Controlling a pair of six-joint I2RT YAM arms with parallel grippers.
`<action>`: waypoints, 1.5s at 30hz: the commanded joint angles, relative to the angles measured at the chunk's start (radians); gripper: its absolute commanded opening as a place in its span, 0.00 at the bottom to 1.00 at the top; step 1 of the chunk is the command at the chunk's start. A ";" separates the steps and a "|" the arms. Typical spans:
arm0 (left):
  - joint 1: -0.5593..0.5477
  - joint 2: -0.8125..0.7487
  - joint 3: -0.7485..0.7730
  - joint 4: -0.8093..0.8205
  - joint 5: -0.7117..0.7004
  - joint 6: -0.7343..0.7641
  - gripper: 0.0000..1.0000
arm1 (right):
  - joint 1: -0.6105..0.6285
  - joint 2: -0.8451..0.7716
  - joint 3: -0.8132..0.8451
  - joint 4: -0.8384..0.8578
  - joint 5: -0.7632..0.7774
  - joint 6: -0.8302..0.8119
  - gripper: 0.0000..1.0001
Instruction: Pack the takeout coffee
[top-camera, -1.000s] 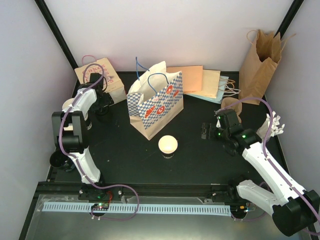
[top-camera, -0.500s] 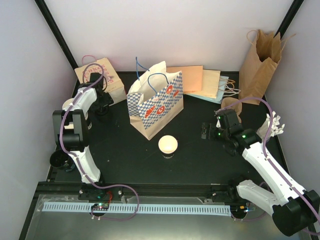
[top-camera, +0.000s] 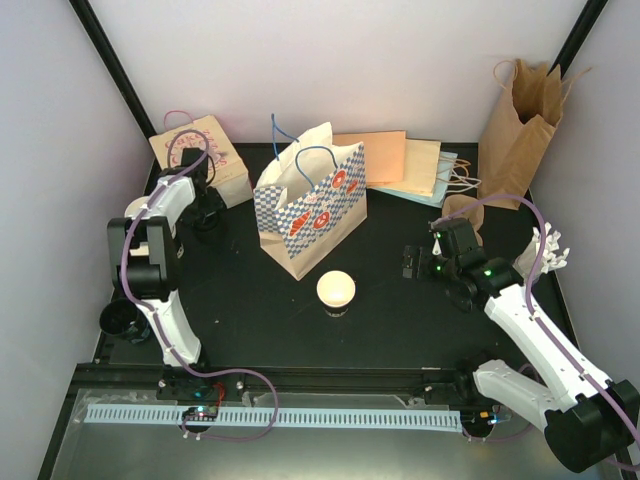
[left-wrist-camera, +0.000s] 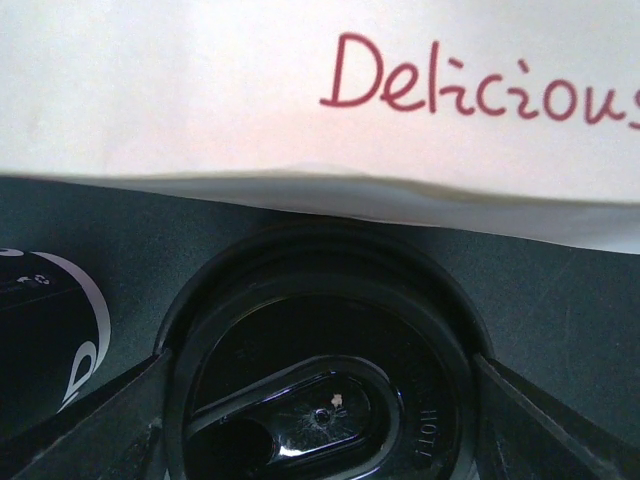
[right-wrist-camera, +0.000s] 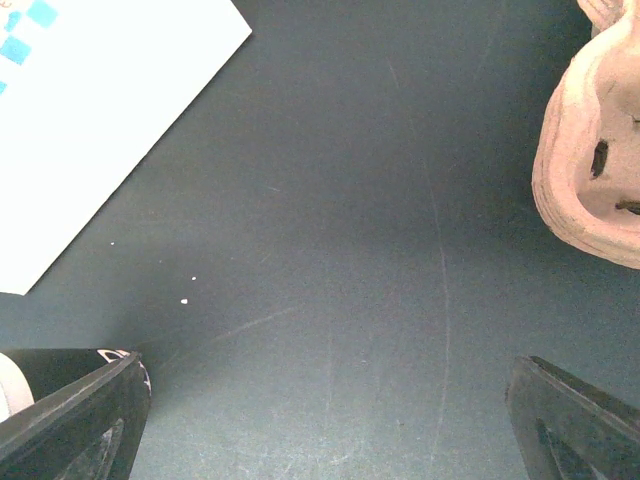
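A round black lid (left-wrist-camera: 320, 390) lies on the black mat at the foot of a cream bag printed "Delicious" (left-wrist-camera: 300, 90). My left gripper (left-wrist-camera: 320, 420) is down over it, and its fingers (left-wrist-camera: 100, 425) press the rim from both sides. From above, the left gripper (top-camera: 207, 208) sits at the back left by that bag. An open cream cup (top-camera: 336, 290) stands upright at mid-table. Off to its right my right gripper (top-camera: 412, 262) hangs open over bare mat, nothing between its fingers (right-wrist-camera: 560, 420).
A blue-checked paper bag (top-camera: 310, 200) stands open behind the cup. Flat paper bags (top-camera: 400, 160) lie at the back, and a tall brown bag (top-camera: 525, 125) stands at the back right. A moulded pulp carrier (right-wrist-camera: 595, 150) lies ahead of the right gripper. A black object with white print (left-wrist-camera: 50, 345) sits left of the lid.
The left gripper has eased down and its jaws have narrowed onto the lid. The right arm and the cup have not moved.
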 joint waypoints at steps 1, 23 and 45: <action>0.008 -0.039 -0.051 0.009 0.039 0.002 0.76 | 0.005 -0.011 0.010 0.012 -0.002 -0.001 1.00; -0.030 -0.256 -0.134 -0.024 0.077 0.006 0.71 | 0.005 -0.026 0.005 0.009 -0.006 0.002 1.00; -0.340 -0.811 -0.279 -0.207 0.184 0.016 0.72 | 0.006 -0.005 0.038 -0.003 0.000 0.007 1.00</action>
